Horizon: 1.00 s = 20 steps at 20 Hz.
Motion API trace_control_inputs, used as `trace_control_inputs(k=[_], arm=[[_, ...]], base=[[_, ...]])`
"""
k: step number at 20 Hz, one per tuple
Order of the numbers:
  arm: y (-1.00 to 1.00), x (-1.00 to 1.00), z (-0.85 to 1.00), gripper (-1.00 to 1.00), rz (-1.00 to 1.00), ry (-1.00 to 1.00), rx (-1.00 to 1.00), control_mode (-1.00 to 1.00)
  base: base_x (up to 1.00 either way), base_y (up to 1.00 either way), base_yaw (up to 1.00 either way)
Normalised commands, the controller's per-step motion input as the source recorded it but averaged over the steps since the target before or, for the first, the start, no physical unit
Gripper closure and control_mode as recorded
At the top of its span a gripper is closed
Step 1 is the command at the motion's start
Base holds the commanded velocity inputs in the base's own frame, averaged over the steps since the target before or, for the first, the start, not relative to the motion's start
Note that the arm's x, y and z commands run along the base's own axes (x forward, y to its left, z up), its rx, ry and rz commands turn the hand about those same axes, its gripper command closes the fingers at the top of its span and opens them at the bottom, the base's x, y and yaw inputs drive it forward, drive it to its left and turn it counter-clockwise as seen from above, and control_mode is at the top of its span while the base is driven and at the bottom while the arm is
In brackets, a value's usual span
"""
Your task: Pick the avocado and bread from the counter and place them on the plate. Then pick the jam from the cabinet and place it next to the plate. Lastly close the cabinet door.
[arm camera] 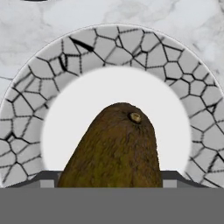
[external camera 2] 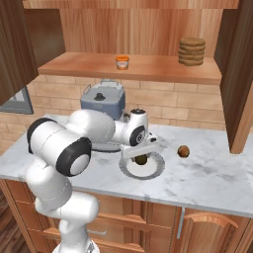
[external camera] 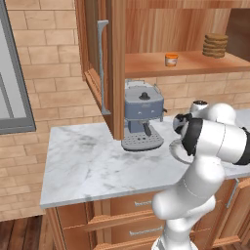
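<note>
avocado: clamped by gripper, over the plate centre
long axis: runs along the gripper, stem end toward the plate's far rim

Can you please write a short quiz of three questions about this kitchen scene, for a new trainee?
1. True or false: the avocado is over the plate.
2. Where is the jam? A) on the counter B) on the open cabinet's shelf C) on the plate
3. Which round brown item lies on the counter to the right of the plate?

Key:
1. True; it sits between the fingers of the gripper, over the plate's white centre.
2. B.
3. The bread, apart from the plate.
</note>
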Motion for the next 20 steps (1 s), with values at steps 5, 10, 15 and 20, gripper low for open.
trace_control_inputs(k=[5,10,15,20], arm=[[0.00,0.08,-0.29,1.00,0.03,0.00,0.00,-1.00],[0.00,0.07,-0.31,-1.00,0.03,0.03,0.00,-1.00],[0.00,0.01,0.05,-1.00,0.05,-0.01,0.04,-1.00],[0.00,0.00,0.34,-1.00,0.04,-0.02,0.02,-1.00]], base=[[0.00,0.00,0.00],[0.00,0.00,0.00],[0.00,0.00,0.00],[0.00,0.00,0.00]])
